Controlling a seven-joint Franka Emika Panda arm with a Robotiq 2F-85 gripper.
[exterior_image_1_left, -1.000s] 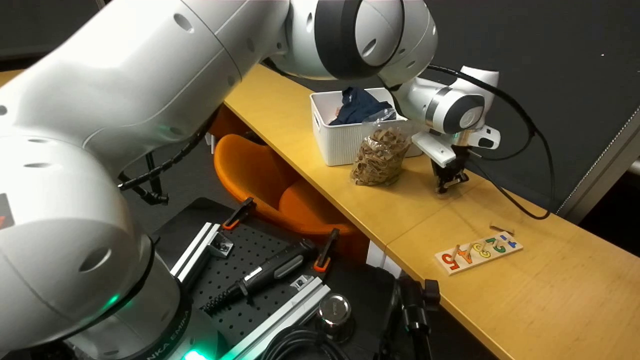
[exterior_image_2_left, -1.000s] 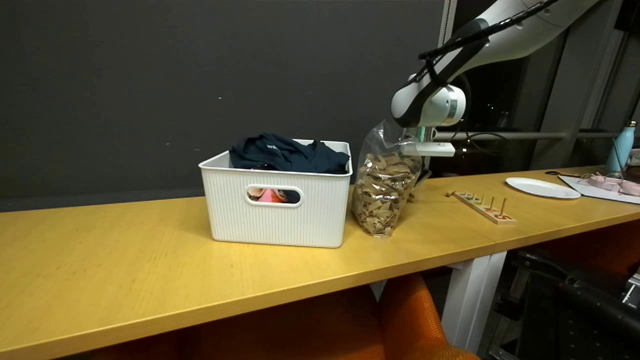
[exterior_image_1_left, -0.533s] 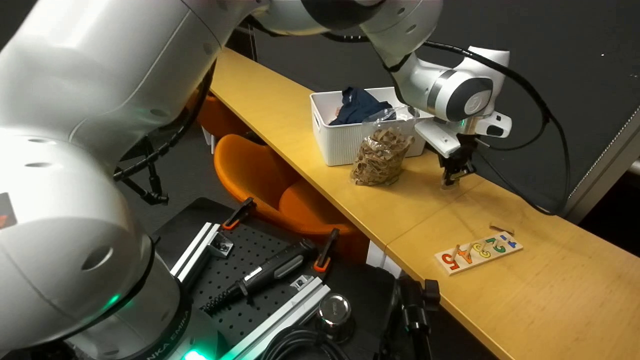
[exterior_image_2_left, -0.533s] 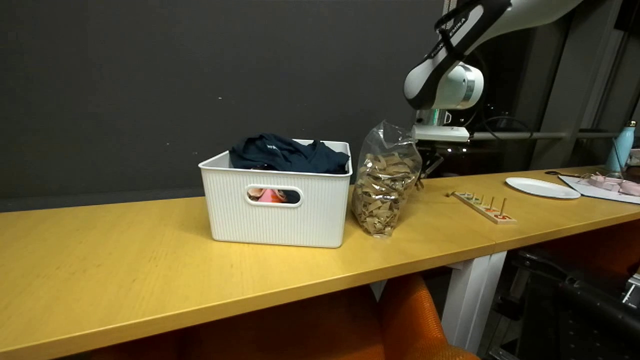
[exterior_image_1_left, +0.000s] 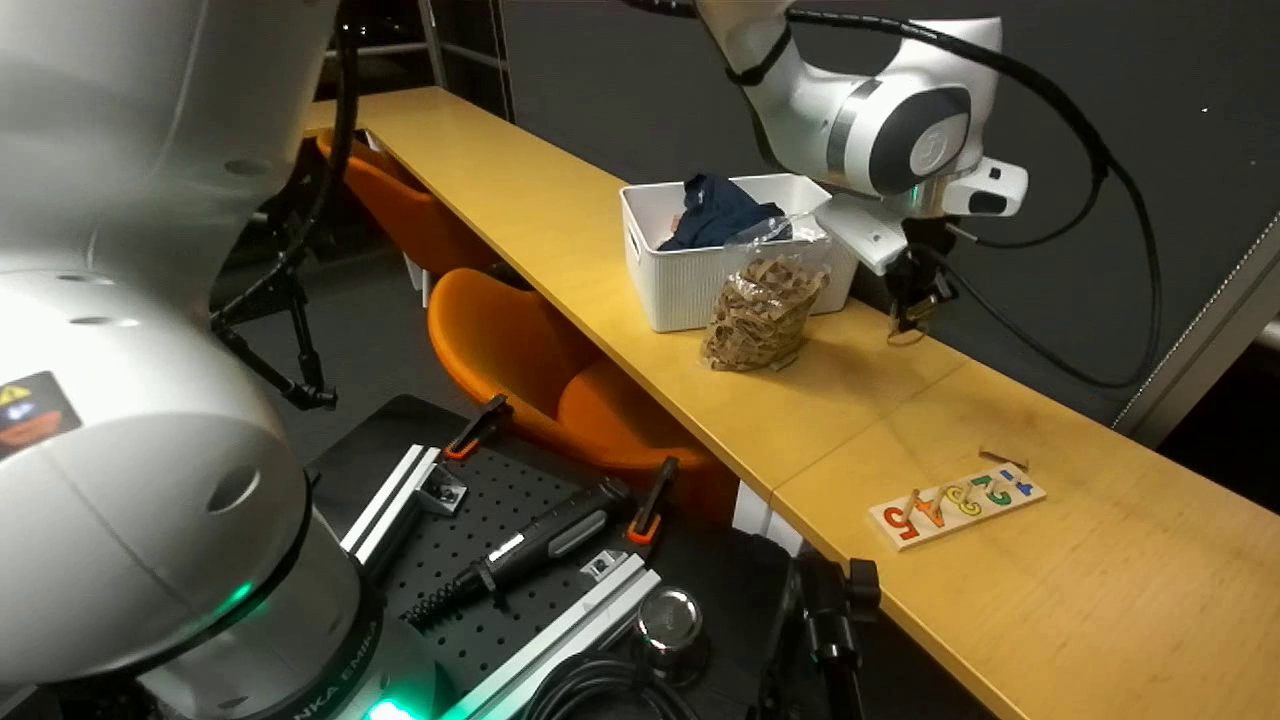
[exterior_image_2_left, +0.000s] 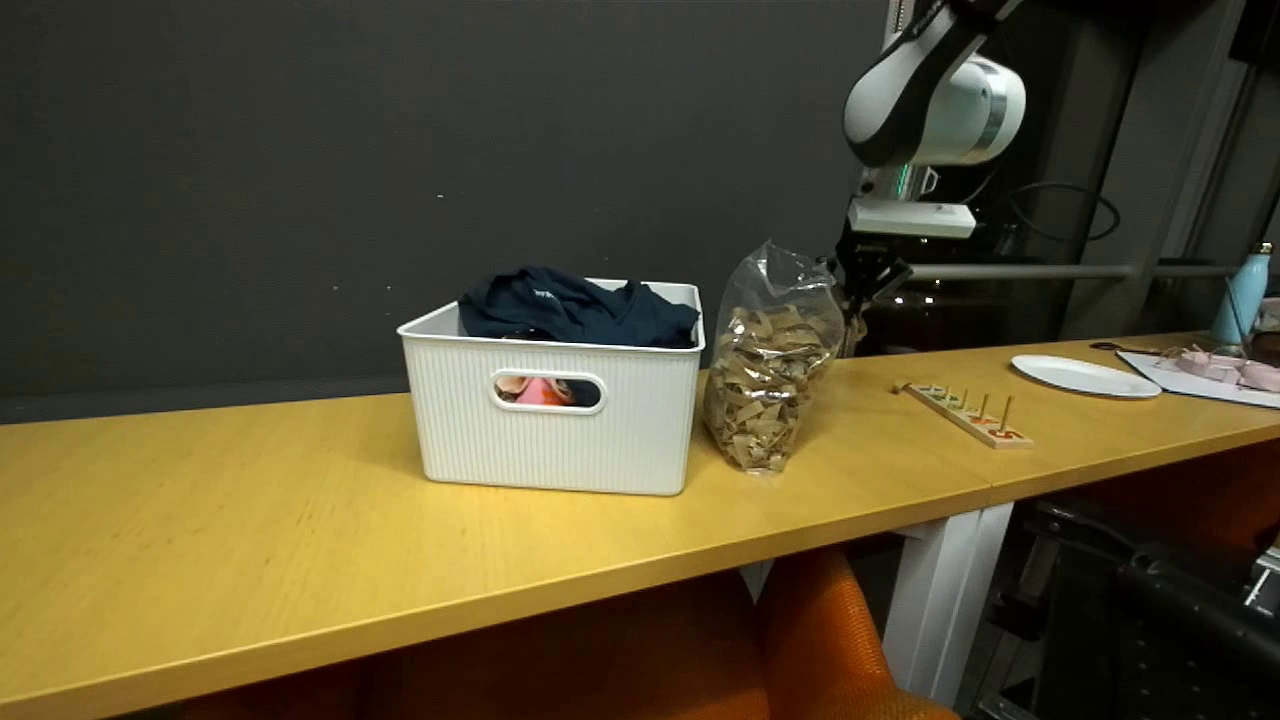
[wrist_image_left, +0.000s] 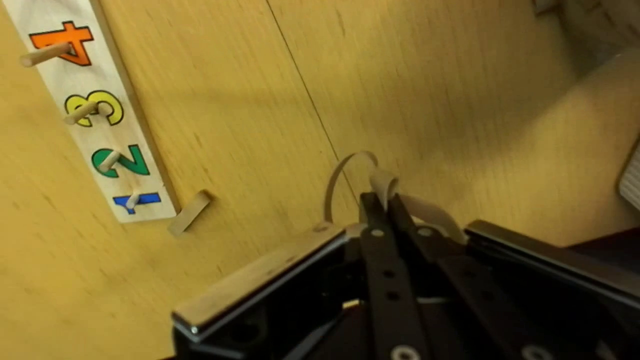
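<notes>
Along the yellow table (exterior_image_1_left: 1120, 580), in an exterior view, a white basket (exterior_image_1_left: 665, 285) holding dark cloth (exterior_image_1_left: 715, 212) has a clear bag of brown paper scraps (exterior_image_1_left: 765, 315) close before it. A pegged wooden number board (exterior_image_1_left: 958, 505) lies farther along; an orange chair (exterior_image_1_left: 500, 350) stands by the table edge. The gripper (exterior_image_1_left: 905, 325) hangs over the far side, near the bag.

In an exterior view, the bag stands between basket and gripper, its edge partly overlapping the latter; a white plate (exterior_image_2_left: 1085, 376) and a blue bottle (exterior_image_2_left: 1243, 300) are well apart from both.

In the wrist view, a loose paper piece (wrist_image_left: 191, 212) lies just beside the board's end marked 1. The gripper's fingers are together, clamped on a curled paper strip (wrist_image_left: 384, 182) that pokes out past their tips over the table, a thin loop on one side, a flat tail on the other.
</notes>
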